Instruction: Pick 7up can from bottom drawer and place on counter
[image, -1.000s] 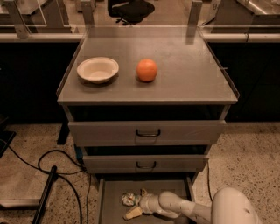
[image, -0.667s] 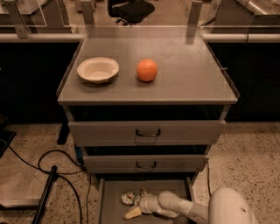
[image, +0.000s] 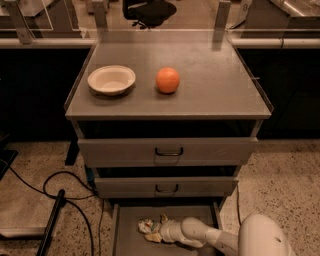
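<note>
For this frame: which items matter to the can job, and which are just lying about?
Job: 7up can, in the bottom drawer; tool, in that drawer at the can; counter.
Lying about: white bowl and orange, both on the counter.

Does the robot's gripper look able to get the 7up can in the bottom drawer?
Probably yes: the bottom drawer is open, the gripper sits inside it right at the 7up can, and nothing blocks it.
</note>
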